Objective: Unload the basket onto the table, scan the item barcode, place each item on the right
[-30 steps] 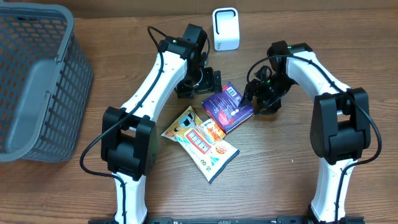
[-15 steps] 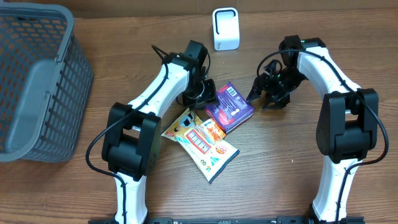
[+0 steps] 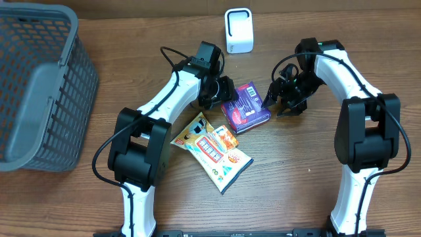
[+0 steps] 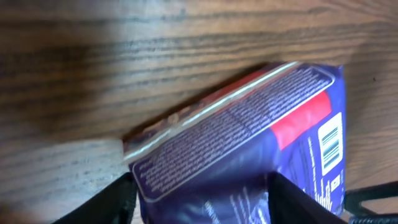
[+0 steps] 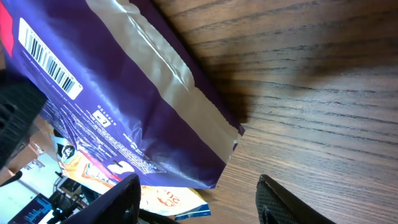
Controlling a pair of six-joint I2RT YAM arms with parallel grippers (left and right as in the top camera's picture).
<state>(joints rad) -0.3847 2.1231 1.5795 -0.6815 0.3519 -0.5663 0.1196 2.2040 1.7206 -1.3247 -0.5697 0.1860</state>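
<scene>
Evidently the pick-up is the step in hand: the purple packet [image 3: 247, 109] lies barcode [image 5: 51, 57] up on the worktop [image 3: 296, 178], mid-scene, near of the white scanner [image 3: 238, 31]. The left hand [image 3: 225, 95] straddles its left end; whether it pinches I cannot tell. The right hand [image 3: 281, 104] stands released just right of it. Next, I judge, comes a firm hold, then lifting the barcode toward the scanner.

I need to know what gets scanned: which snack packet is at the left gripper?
The purple packet, between the fingers of the left gripper, though whether it is held I cannot tell. The orange-and-yellow packets lie flat on the table, apart from both grippers.
</scene>
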